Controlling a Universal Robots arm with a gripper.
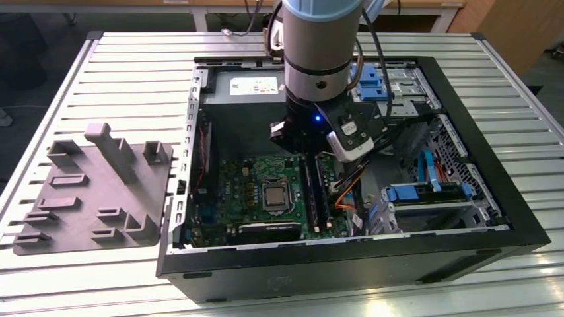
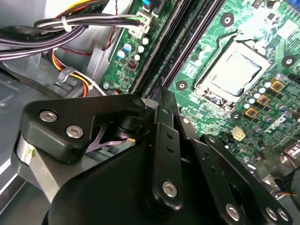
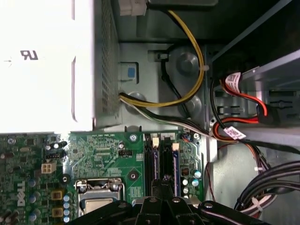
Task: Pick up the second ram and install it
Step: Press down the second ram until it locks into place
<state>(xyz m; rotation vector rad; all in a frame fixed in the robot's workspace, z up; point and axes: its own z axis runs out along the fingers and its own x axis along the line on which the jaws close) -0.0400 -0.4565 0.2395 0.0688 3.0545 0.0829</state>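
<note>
The arm reaches down into an open computer case [image 1: 493, 218] that lies on its side on a slatted metal table [image 1: 132, 72]. The tool [image 1: 304, 153] hangs low over the green circuit board [image 1: 251, 181], just beside the square processor socket [image 1: 276, 197] and right above the far end of the long black slots [image 1: 323, 198]. In the second wrist view the tool [image 2: 161, 92] has its fingers [image 2: 163, 140] drawn together into one narrow tip. That tip sits at the end of the slots [image 2: 187, 42]. Whether anything thin is pinched between them I cannot tell. A long dark strip [image 1: 308, 191] stands in the bank of slots below the tool. It looks like the memory stick, though it is hard to tell apart from the slots themselves. Its long axis follows the slots, from the far side of the case towards the near side in the exterior view, parallel to the case's side walls, with its far end under the tool. In the first wrist view the tool [image 3: 161, 186] points at the same slots [image 3: 155, 161], with yellow and black cables [image 3: 187, 96] and the white power supply box [image 3: 42, 61] beyond. A grey tray [image 1: 88, 211] with raised blocks lies on the table to the exterior view's left of the case, well apart from the tool.
</note>
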